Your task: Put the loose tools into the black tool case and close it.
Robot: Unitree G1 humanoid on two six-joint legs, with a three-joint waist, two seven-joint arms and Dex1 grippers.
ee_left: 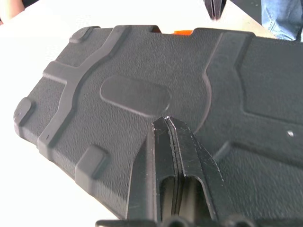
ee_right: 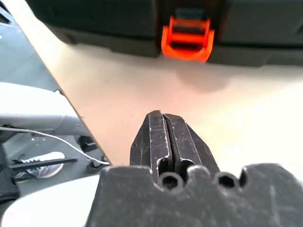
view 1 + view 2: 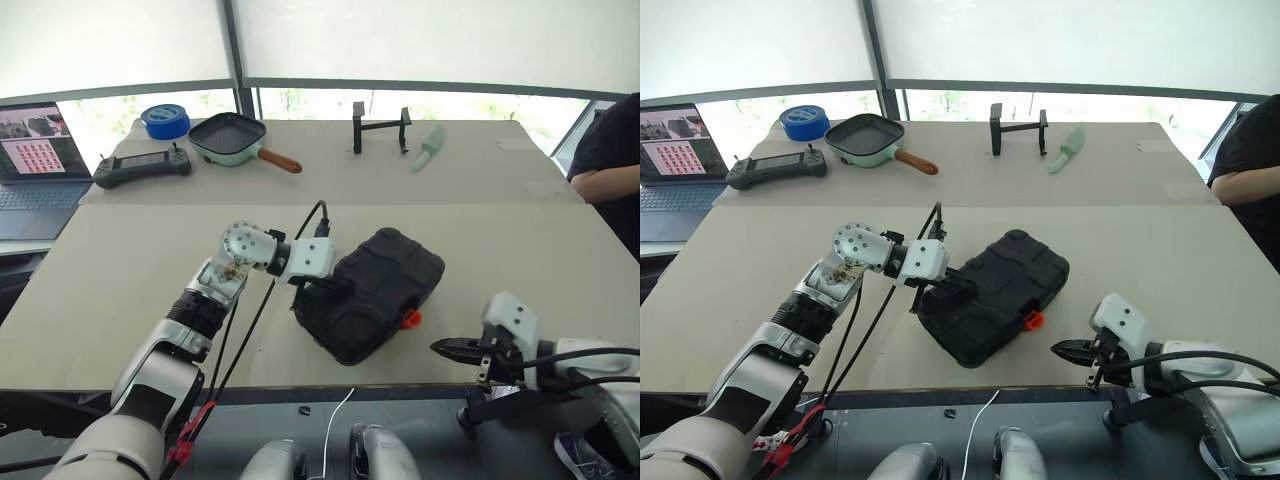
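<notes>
While case (image 3: 380, 290) lies closed | left tool (image 1: 166, 124) shut on lid | right tool (image 2: 163, 118) shut, facing latch (image 2: 186, 39)

Head pair: high, facing forward and down across the beige table (image 3: 480, 190), window behind; both eyes share the closed black moulded plastic case (image 3: 375, 290), slightly offset between them. Left wrist camera: very near, looking along its pressed-together black fingers (image 1: 173, 142) over the case lid. Right wrist camera: low, near the table edge, facing the case's orange latch (image 2: 187, 39), shared with both head views.
</notes>
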